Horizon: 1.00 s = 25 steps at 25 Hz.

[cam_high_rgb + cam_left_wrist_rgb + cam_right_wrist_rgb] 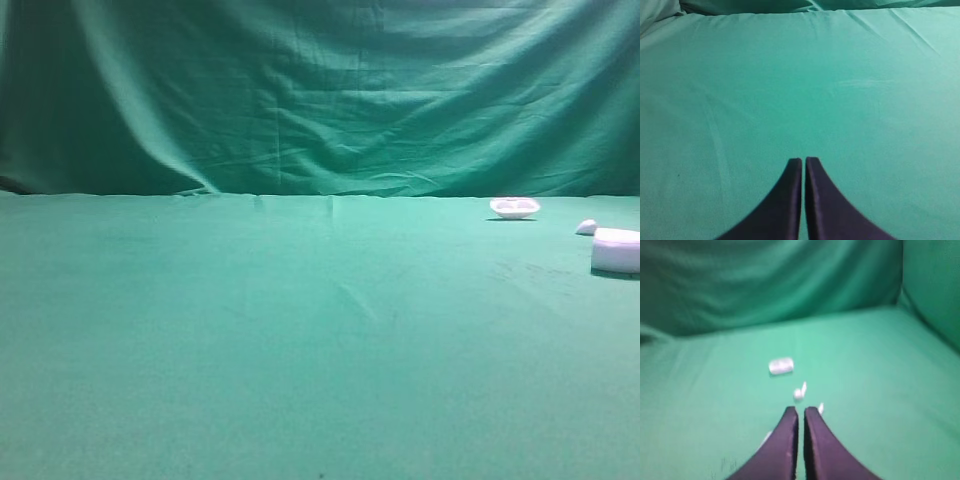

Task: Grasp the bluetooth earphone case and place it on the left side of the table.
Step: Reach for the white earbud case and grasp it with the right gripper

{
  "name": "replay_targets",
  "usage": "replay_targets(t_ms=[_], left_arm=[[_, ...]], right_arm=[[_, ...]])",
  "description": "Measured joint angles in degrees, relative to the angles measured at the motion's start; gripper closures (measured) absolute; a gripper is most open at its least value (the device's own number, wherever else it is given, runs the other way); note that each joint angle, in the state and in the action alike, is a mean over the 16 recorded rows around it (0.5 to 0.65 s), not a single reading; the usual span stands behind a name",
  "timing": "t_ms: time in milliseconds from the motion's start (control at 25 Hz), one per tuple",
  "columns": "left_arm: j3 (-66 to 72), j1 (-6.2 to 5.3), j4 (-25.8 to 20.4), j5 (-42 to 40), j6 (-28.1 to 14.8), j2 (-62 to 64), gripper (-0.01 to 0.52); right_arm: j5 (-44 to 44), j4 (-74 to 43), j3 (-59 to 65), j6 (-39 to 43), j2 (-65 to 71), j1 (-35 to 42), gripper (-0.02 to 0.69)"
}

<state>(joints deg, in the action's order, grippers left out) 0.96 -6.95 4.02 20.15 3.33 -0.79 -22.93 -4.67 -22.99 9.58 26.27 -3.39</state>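
Both grippers' fingers, left [803,162] and right [801,412], sit pressed together holding nothing above the green table [300,350], while the white bluetooth earphone case [616,250] rests at its far right edge.

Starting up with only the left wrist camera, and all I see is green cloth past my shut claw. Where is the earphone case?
Observer: The bluetooth earphone case sits at the far right edge of the high view, partly cut off by the frame.
Operator: Anything close to it?
Observer: A small white lump lies just to its left, slightly farther back.
Operator: What is the other arm doing?
Observer: In the right wrist view, the right claw is shut and holds nothing.
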Motion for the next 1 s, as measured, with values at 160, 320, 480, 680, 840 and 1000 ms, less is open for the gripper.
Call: replay_targets(t_ms=[160,320,480,680,840,1000], left_arm=[[0.00,0.00,0.00,0.00,0.00,0.00,0.514],[0.00,0.00,0.00,0.00,0.00,0.00,0.514],[0.00,0.00,0.00,0.00,0.00,0.00,0.514],[0.00,0.00,0.00,0.00,0.00,0.00,0.514],[0.00,0.00,0.00,0.00,0.00,0.00,0.514],[0.00,0.00,0.00,0.00,0.00,0.00,0.514]], right_arm=[[-6.74,0.88,-5.50,-1.19,10.31,-1.99,0.665],[-10.56,1.45,-10.00,-2.13,20.27,-4.97,0.665],[-13.68,1.48,-14.73,-3.05,30.61,-8.16,0.640],[-16.20,1.10,-20.62,-2.16,43.72,-11.42,0.513],[-16.72,0.76,-25.07,-0.34,53.29,-12.33,0.352],[-16.66,0.38,-29.30,1.24,61.47,-12.50,0.194]])
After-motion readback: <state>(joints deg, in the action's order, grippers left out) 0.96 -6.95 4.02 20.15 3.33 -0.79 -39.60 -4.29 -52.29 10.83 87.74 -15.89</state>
